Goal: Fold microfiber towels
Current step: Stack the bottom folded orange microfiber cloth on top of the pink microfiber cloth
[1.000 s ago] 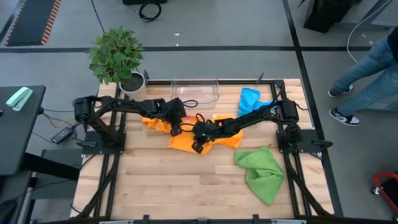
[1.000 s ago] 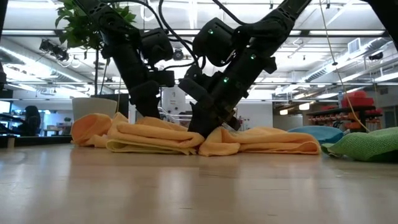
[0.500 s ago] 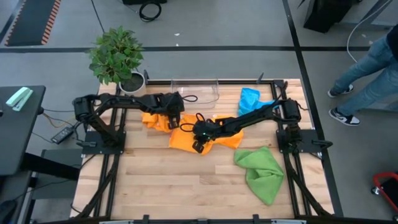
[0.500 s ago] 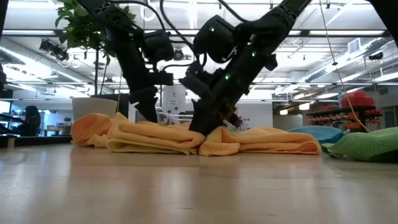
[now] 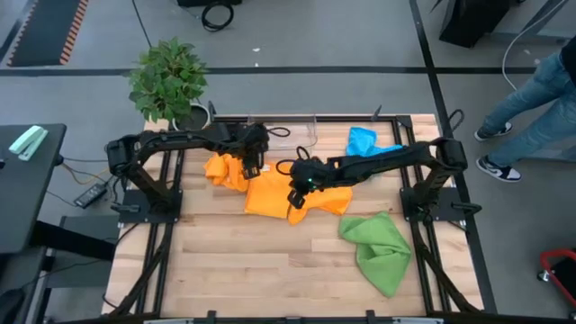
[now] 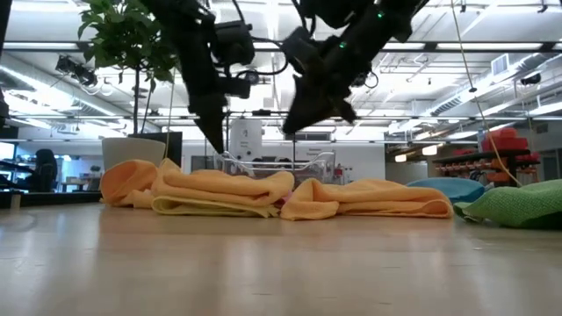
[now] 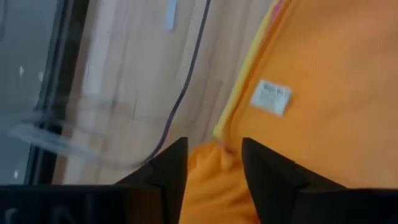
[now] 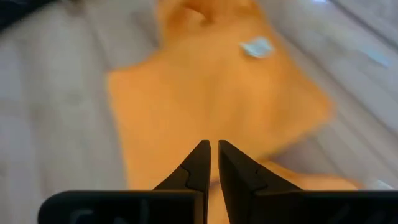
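Left gripper (image 5: 251, 168) hovers with fingers parted, empty, over far edge of orange towel (image 5: 274, 192). Right gripper (image 5: 295, 200) hangs above same towel's middle, fingers nearly together, holding nothing. Towel lies flat mid-table; second orange towel (image 5: 222, 170) bunched beside it, green towel (image 5: 378, 247) near right, blue towel (image 5: 362, 141) behind.

Towels (image 5: 277, 193) and bin (image 5: 282, 131) on table (image 5: 252, 261)

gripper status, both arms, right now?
Left gripper: open, empty, above the folded orange microfiber towel.
Right gripper: shut, holding nothing, raised over the same towel.
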### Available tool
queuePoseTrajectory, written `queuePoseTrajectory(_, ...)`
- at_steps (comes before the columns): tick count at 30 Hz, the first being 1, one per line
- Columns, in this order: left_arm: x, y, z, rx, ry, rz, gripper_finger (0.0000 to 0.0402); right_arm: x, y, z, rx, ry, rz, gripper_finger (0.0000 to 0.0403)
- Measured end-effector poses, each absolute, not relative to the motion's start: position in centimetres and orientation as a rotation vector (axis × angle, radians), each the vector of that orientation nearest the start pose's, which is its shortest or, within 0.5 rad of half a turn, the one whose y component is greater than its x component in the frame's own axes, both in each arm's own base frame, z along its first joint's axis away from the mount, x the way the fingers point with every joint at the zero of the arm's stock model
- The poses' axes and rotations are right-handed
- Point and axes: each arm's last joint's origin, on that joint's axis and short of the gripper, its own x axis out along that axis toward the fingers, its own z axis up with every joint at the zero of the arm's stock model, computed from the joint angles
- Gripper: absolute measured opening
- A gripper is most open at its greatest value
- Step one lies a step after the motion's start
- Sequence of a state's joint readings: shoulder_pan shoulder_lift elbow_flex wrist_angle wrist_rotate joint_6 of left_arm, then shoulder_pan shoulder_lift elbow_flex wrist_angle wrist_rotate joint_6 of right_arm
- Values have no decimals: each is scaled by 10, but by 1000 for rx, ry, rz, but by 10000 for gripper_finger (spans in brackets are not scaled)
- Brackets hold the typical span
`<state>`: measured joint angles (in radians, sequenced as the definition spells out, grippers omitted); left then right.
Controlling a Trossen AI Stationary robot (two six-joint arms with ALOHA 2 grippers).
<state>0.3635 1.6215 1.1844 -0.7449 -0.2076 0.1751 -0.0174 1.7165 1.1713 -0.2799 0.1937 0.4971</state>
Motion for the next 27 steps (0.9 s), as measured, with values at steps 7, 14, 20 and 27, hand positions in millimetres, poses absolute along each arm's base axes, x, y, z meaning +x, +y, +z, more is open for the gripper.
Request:
queuePoseTrajectory(7, 278, 100, 244, -129, 1161, 255, 172, 367, -19, 200, 417, 812, -460, 39)
queuePoseTrajectory(14, 253, 35, 205, -192, 926, 70, 84, 387, -25, 180, 503, 728, -416, 38)
queuePoseTrajectory(20, 242, 15, 152, -282, 862, 139, 12, 395, -29, 158, 535, 743, -430, 38)
queuePoseTrajectory(27, 239, 11, 131, -357, 905, 209, 7, 397, -50, 139, 550, 763, -480, 38)
